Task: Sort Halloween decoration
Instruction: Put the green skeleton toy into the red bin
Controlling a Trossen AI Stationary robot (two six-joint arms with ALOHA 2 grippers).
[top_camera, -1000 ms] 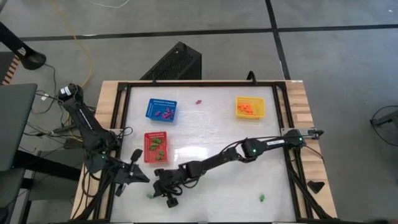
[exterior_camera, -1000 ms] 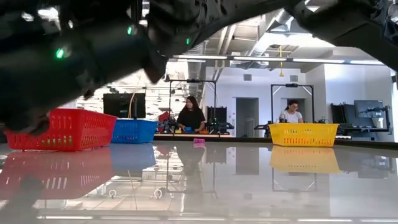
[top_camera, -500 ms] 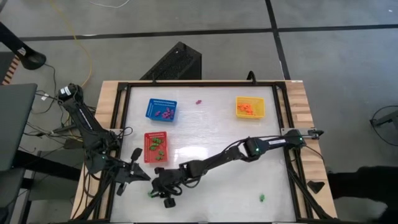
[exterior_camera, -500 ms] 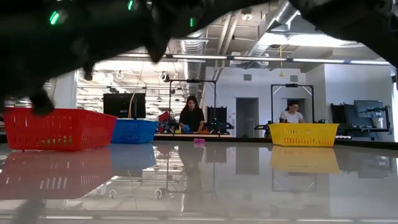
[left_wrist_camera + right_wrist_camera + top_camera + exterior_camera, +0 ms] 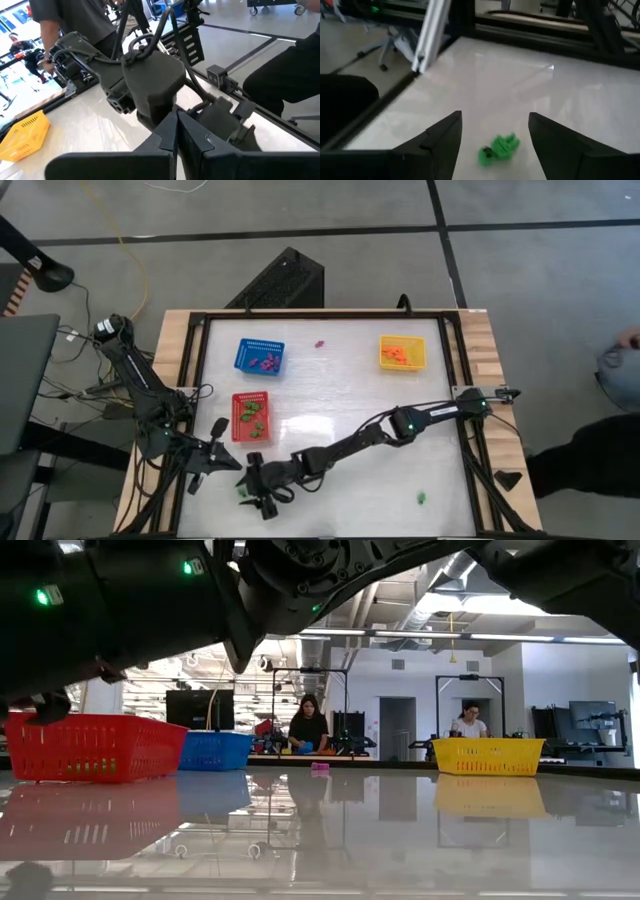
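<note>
Green trinket (image 5: 499, 147) on table, ungrasped.

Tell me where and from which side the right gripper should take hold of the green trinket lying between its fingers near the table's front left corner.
The green trinket lies flat, a small lumpy shape stretched roughly across the gap of the open right gripper. Probably best to come in low and nearly level from the right and close on its thicker middle. The left gripper waits nearby.

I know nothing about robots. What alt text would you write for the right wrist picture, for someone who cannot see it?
The right gripper, fingers spread open, hovers just above a small green trinket lying on the glossy white table, which sits between the two dark fingertips. Beyond, the table's dark frame edge and a white post show.
</note>
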